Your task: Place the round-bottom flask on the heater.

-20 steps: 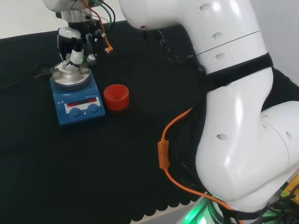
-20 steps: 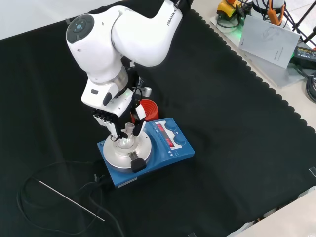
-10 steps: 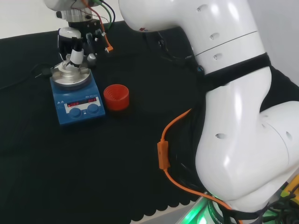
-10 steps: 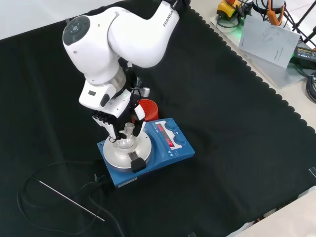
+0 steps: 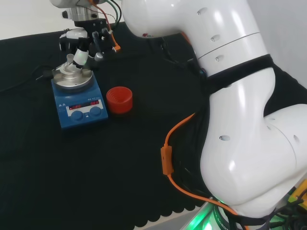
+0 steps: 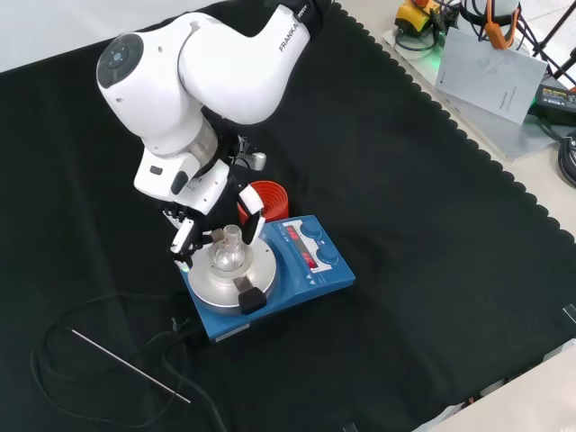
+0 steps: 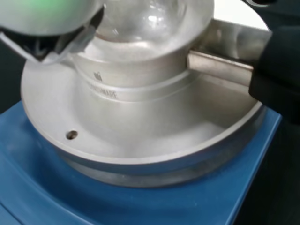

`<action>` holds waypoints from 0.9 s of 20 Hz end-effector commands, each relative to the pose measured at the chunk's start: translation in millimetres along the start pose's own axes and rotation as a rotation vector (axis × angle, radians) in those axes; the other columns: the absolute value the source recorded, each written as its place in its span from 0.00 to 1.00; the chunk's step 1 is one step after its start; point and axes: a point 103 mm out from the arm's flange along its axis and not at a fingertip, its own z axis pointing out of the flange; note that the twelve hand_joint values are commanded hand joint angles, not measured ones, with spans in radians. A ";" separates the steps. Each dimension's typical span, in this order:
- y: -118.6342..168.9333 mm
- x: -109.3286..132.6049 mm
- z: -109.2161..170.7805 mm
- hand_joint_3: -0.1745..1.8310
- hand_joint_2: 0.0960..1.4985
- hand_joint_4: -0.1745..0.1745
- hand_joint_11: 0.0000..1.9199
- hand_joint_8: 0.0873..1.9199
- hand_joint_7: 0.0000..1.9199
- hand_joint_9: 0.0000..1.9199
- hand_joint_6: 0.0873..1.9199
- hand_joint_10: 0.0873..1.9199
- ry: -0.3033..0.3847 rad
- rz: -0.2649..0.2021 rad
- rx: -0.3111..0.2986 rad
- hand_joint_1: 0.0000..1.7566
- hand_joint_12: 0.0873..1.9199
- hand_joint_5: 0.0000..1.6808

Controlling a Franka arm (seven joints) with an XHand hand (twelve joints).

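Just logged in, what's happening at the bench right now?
The round-bottom flask sits in the metal bowl on top of the blue heater. The robot hand hangs just above it with its fingers spread on either side of the flask's neck, not closed around it. The empty red ribbed stand sits on the black cloth beside the heater. A thin metal rod lies on the cloth nearby.

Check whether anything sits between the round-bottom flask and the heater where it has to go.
Nothing visible does. The round-bottom flask already sits in the metal block on the heater; the hand has its fingers spread to either side of its neck.
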 end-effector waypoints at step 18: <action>-37.3 -28.2 -26.0 0.50 0.17 0.13 0.66 0.57 0.41 0.51 0.36 0.45 -0.015 0.071 0.015 0.35 0.67 0.07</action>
